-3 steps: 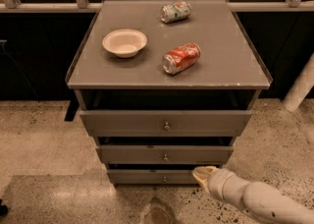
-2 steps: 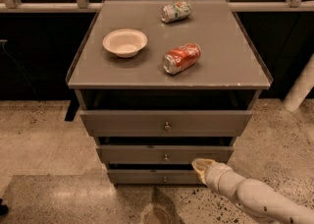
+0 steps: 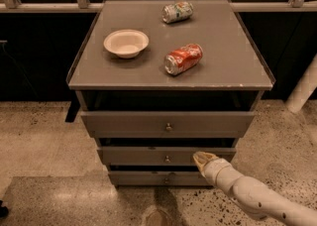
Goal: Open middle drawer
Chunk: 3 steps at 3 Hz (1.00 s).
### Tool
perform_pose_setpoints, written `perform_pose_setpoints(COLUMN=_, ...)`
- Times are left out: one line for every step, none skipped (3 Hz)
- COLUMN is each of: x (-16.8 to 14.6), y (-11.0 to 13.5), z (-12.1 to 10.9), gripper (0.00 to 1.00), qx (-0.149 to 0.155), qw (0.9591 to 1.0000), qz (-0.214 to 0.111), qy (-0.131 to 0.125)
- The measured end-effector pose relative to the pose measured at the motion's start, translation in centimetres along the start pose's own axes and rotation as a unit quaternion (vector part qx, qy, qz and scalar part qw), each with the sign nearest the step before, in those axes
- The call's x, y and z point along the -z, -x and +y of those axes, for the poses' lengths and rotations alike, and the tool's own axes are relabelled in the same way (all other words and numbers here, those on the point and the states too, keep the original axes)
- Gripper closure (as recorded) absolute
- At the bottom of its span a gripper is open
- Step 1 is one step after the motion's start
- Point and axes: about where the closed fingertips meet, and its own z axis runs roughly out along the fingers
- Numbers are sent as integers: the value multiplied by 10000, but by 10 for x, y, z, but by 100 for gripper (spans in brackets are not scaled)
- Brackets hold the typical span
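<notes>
The grey cabinet has three stacked drawers. The middle drawer (image 3: 148, 155) is the second front, with a small round metal knob (image 3: 167, 159). My gripper (image 3: 202, 159) is at the end of the white arm coming in from the lower right. Its tip is in front of the right part of the middle drawer's front, to the right of the knob. The top drawer (image 3: 129, 123) above it and the bottom drawer (image 3: 138, 177) below each show a small knob. All three fronts stand slightly out from the cabinet.
On the cabinet top (image 3: 228, 61) lie a white bowl (image 3: 126, 43), a red can on its side (image 3: 184, 58) and a silver-green can on its side (image 3: 177, 12). A white post (image 3: 303, 90) stands at the right. Speckled floor surrounds the cabinet.
My gripper has moved towards the middle drawer's front and slightly down. The drawers and the things on top have not moved.
</notes>
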Motion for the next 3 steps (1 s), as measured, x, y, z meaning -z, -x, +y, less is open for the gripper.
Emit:
perform_pose_setpoints(x=-17, y=4, z=-9, gripper=100, qx=-15, qw=9999, qz=-117, qy=-72)
perform_pose_setpoints(x=-81, y=19, z=-41, gripper=100, qx=179, qw=9985, qz=-287, qy=-426)
perform_pose_setpoints(x=-84, y=21, z=-41, gripper=100, qx=192, qw=9985, qz=-297, qy=-419)
